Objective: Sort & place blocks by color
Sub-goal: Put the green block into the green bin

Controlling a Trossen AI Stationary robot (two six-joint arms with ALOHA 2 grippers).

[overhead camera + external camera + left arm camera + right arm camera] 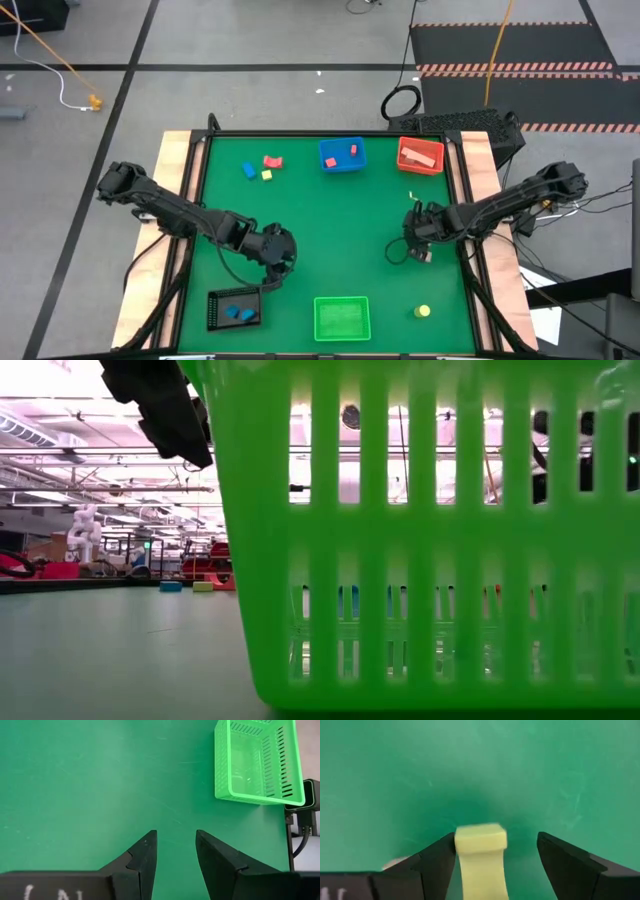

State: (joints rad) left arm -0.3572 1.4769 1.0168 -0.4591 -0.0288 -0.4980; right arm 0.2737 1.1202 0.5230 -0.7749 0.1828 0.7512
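A green table point(330, 230) holds four trays along its near and far edges, the green tray point(342, 318) empty. The right gripper point(496, 852) hovers over bare mat with fingers spread around a pale yellow block point(481, 840) (touching one finger only), probably lining up its grasp. The left gripper point(175, 852) waits open beside the black tray point(233, 309).

Pale yellow bar block point(481, 860) stands between the right claw's point(495, 851) spread fingers, touching one.

Overhead and left wrist views share the green tray point(342, 318)
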